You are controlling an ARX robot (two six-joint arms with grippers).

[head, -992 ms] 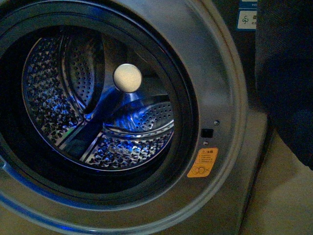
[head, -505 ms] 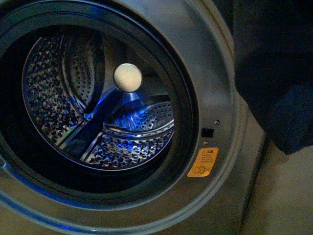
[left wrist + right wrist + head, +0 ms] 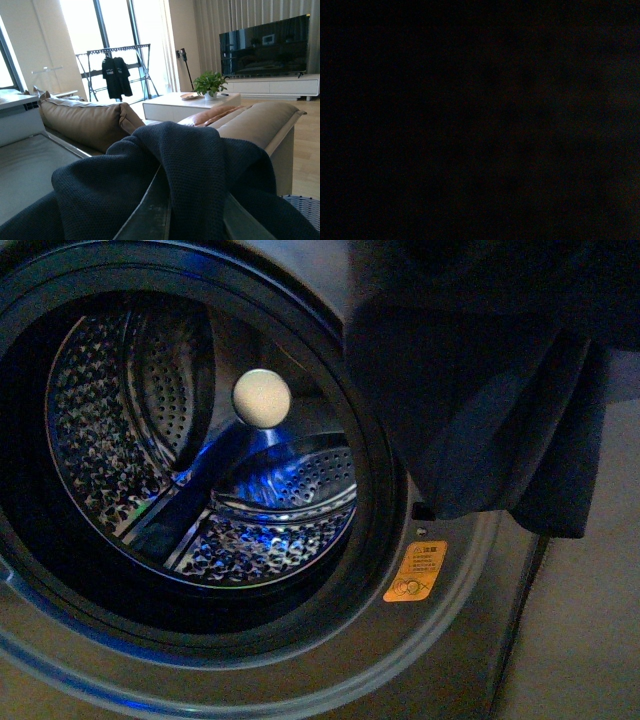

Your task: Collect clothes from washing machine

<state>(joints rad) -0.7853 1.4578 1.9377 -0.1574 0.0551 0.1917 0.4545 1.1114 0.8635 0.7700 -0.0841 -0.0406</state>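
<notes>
The washing machine [image 3: 440, 640] fills the front view, grey, with a black-rimmed porthole and an open perforated steel drum [image 3: 200, 460] lit blue, a white round knob [image 3: 261, 398] at its back. The clothes [image 3: 480, 390], a dark navy garment, hang in front of the machine's upper right, outside the drum. In the left wrist view the clothes [image 3: 190, 170] drape over my left gripper [image 3: 192, 220], which is shut on them; both fingers show under the cloth. The right wrist view is dark, and my right gripper cannot be made out.
An orange warning sticker [image 3: 415, 571] sits on the machine's front at lower right. The left wrist view shows a tan sofa [image 3: 90, 122], a white coffee table [image 3: 185, 105], a clothes rack [image 3: 115, 70], a TV [image 3: 265, 45] and a woven basket's rim [image 3: 305, 202].
The hanging clothes have swung left across the front view, from the far right edge to covering the machine's upper right and part of the porthole rim.
</notes>
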